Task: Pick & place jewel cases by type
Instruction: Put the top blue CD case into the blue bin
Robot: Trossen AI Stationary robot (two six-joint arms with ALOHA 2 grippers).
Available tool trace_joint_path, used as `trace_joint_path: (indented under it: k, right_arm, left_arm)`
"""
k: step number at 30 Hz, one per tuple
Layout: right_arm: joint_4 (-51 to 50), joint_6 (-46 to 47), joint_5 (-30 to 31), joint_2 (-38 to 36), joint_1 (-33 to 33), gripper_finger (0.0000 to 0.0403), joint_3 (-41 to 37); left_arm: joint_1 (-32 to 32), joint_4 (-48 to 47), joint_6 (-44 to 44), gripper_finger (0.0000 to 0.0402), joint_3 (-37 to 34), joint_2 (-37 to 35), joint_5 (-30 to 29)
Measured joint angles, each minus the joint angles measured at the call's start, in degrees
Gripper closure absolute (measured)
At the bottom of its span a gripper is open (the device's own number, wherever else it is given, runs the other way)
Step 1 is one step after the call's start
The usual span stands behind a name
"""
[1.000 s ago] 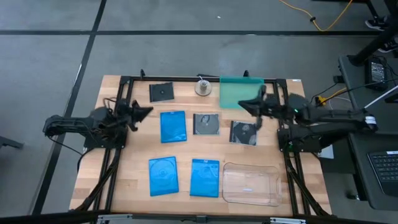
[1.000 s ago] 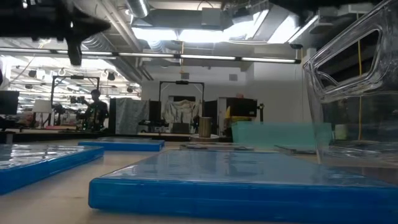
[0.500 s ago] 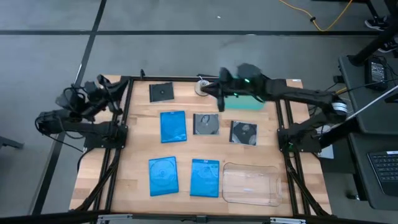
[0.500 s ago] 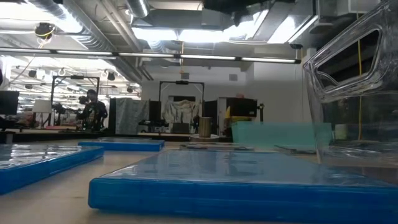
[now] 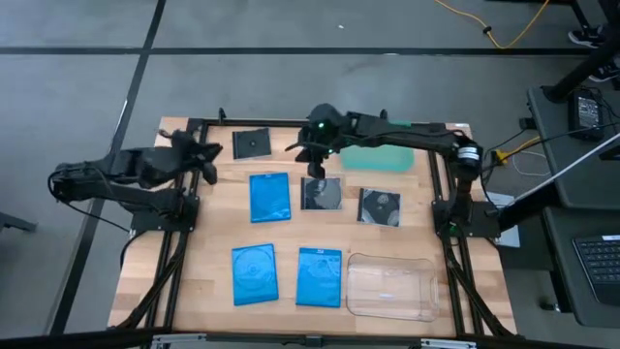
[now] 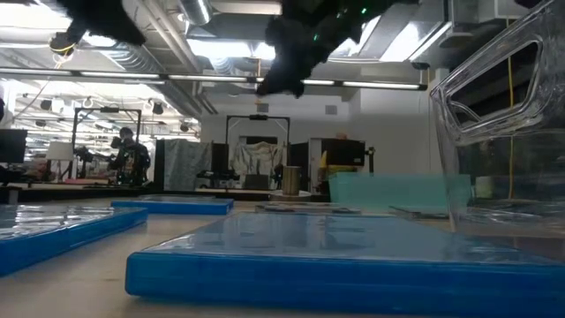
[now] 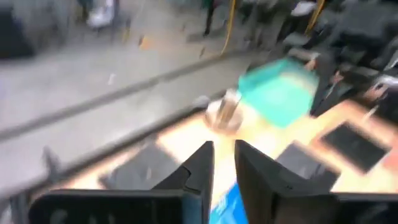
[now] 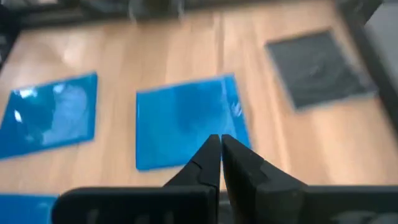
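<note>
Right gripper (image 5: pixel 312 167) over grey case (image 5: pixel 321 193) – jaws closed (empty), left gripper (image 7: pixel 222 167) slightly parted, six cases untouched

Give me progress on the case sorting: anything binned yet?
Nothing done: the teal tray and clear tray show no cases inside. All three blue cases and three dark cases lie loose on the table. In hand: nothing; the right tool hovers shut over the middle dark case, and the left tool moves at the left edge. All six remain.
</note>
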Motion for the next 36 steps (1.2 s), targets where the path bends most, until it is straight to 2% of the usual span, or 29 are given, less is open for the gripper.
trace_joint_path:
  k: [4, 8, 12, 15, 17, 22, 26, 36]
  right_arm:
    - [-1.69, -2.89, -0.25, 3.49, 0.85, 0.0393, 0.00]
    - [-3.15, -4.32, 0.12, 6.72, 1.62, 0.0395, 0.00]
    - [-3.19, -4.35, 0.24, 9.64, 2.39, 0.0397, 0.00]
    - [-2.97, -4.41, 0.34, 11.45, 3.16, 0.0398, 0.00]
    - [-2.82, -4.42, 0.49, 12.75, 3.53, 0.0396, 0.00]
    - [-2.44, -4.44, 2.44, 15.75, 4.00, 0.0399, 0.00]
    - [-1.58, -4.44, 2.74, 16.81, 3.98, 0.0398, -0.02]
    - [2.04, -4.17, 3.36, 17.17, 4.02, 0.0398, -0.02]
  left_arm:
    - [1.29, -7.38, -9.17, 0.0304, -0.18, 3.84, 5.30]
    - [3.27, -6.85, -13.54, 0.0272, -3.71, 6.48, 12.57]
    - [4.77, -2.46, -17.66, 0.0240, -9.54, 8.46, 18.67]
    - [5.62, 3.77, -19.87, 0.0224, -14.03, 8.64, 19.79]
    - [6.58, 8.35, -20.93, 0.0217, -17.04, 8.67, 21.05]
    - [8.98, 19.73, -23.51, 0.0212, -23.17, 9.80, 28.68]
    - [10.22, 22.61, -23.67, 0.0212, -25.19, 11.92, 30.35]
    - [11.59, 24.58, -22.08, 0.0210, -25.20, 20.78, 33.02]
